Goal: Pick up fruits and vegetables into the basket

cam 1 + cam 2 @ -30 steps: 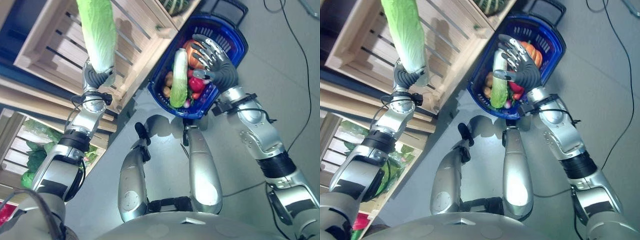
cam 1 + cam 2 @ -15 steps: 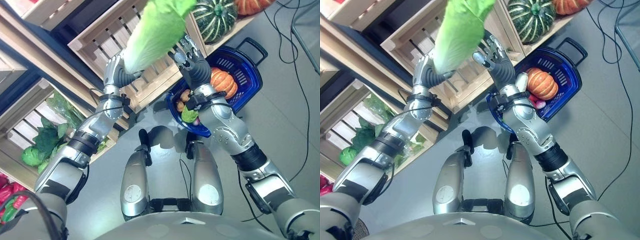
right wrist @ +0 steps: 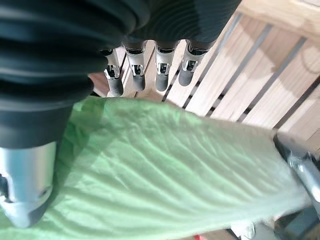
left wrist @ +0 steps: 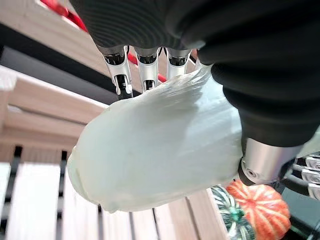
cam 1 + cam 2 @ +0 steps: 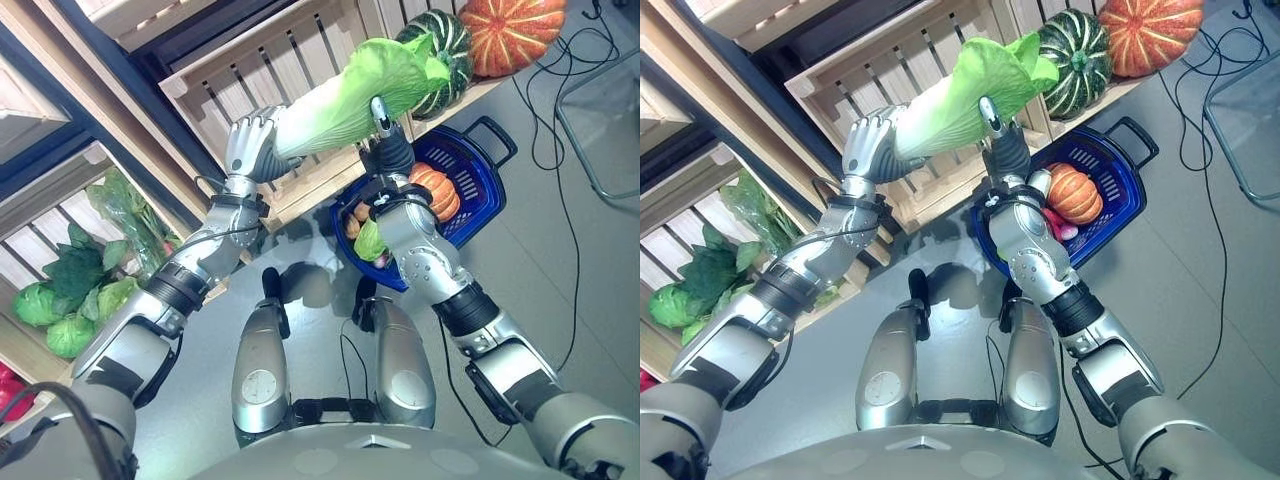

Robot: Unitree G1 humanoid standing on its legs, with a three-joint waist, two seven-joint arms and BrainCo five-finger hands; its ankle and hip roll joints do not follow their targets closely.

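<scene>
L hand (image 5: 252,148): I'm gripping the cabbage (image 5: 345,95) by its white stem end, fingers curled round it, upper centre of frame.
R hand (image 5: 390,150): I'm reaching up w/ fingers straight, touching the leafy end.
Basket (image 5: 478,185): blue, right of centre, holding a small pumpkin (image 5: 432,190) & other veg.
Crate (image 5: 290,70): wooden, behind the cabbage.

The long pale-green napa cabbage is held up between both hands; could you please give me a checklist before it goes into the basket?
1. Left hand curled round the long pale-green napa cabbage's white base: ok.
2. Right hand at the leafy end, fingers straight: ok; firm contact: cannot tell.
3. Blue plastic basket on the floor below the right arm: ok.
4. Free space in basket, beside the small orange pumpkin: cannot tell.
5. Cabbage clear of the wooden crate: cannot tell.
</scene>
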